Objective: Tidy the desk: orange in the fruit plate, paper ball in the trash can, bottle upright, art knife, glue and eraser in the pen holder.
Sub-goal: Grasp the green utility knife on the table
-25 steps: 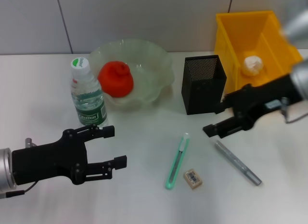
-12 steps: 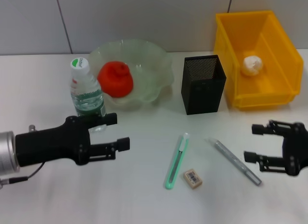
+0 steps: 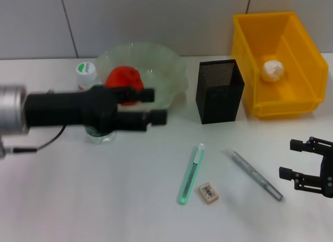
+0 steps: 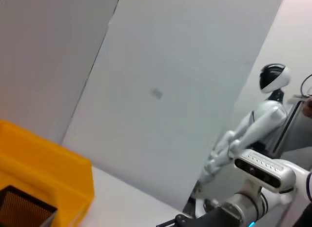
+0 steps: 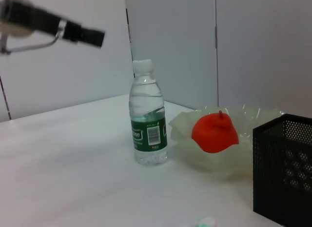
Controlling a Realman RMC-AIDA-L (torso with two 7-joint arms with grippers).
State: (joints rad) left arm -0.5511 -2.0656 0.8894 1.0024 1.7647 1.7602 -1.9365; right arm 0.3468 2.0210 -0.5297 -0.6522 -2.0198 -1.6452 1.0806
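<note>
The orange (image 3: 123, 75) lies in the glass fruit plate (image 3: 171, 70). The bottle (image 3: 86, 71) stands upright beside it, partly hidden by my left arm. My left gripper (image 3: 156, 105) is open and empty, raised in front of the plate. The green art knife (image 3: 191, 173), eraser (image 3: 208, 192) and grey glue stick (image 3: 256, 175) lie on the table before the black mesh pen holder (image 3: 220, 91). The paper ball (image 3: 273, 69) lies in the yellow trash bin (image 3: 250, 60). My right gripper (image 3: 289, 158) is open and empty, right of the glue stick.
The right wrist view shows the bottle (image 5: 148, 122), the orange (image 5: 214, 133) and the pen holder (image 5: 285, 168), with my left arm (image 5: 48, 24) above them. The left wrist view shows the bin (image 4: 44, 173) and a wall behind the table.
My left arm has risen and swung right, now crossing in front of the bottle and plate. My right gripper has shifted well to the right and slightly lower. The objects have not moved.
</note>
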